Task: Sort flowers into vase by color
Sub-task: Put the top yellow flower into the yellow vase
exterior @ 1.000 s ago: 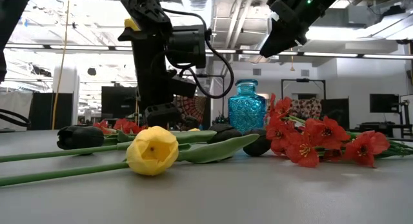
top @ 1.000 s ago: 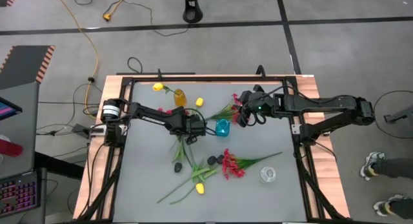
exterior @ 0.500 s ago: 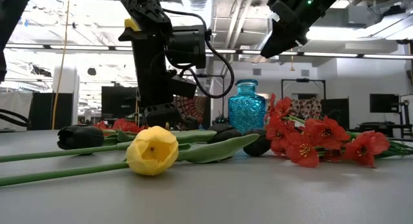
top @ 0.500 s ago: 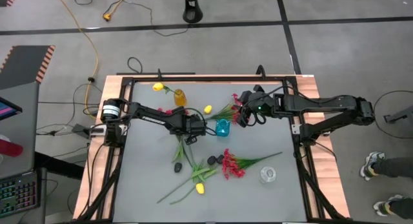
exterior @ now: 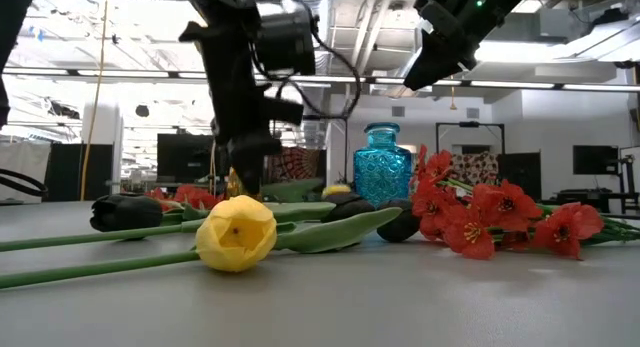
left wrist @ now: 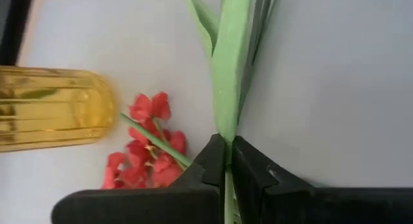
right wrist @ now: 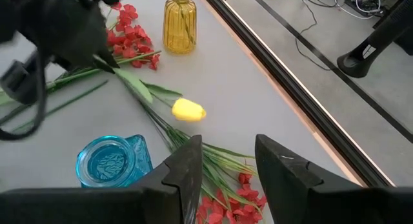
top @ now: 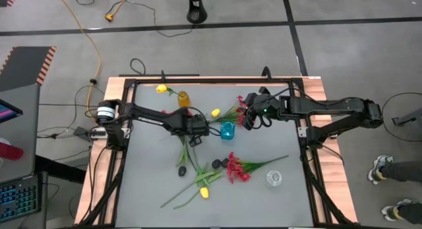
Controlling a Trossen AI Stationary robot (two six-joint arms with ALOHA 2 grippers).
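Note:
My left gripper (top: 196, 129) is shut on the green stem of a yellow tulip, whose head (top: 215, 113) lies between the yellow vase (top: 183, 99) and the blue vase (top: 227, 130). The yellow vase holds one yellow tulip (top: 161, 89). My right gripper (top: 250, 118) hovers open above a red spray (top: 240, 107), right of the blue vase. Near the front, black tulips (top: 216, 163), a yellow tulip (top: 204, 191) and a red spray (top: 239, 168) lie flat on the table. My left gripper pinches the tulip's stem (left wrist: 227, 146) between its two fingers, just below where the long leaves (left wrist: 232, 62) branch off. The fingers come from above and lie across the stem. The leaves and head (right wrist: 188, 110) stretch away toward the blue vase (right wrist: 113, 161).
A clear glass vase (top: 273, 179) stands at the near right. A small red spray (left wrist: 148, 153) lies beside the yellow vase (left wrist: 51, 117), close to my left gripper. A black frame (top: 198, 82) rims the table.
My left gripper has shut on the tulip's stem and risen a little. The tulip's head has swung toward the table's right and near side, closer to the blue vase.

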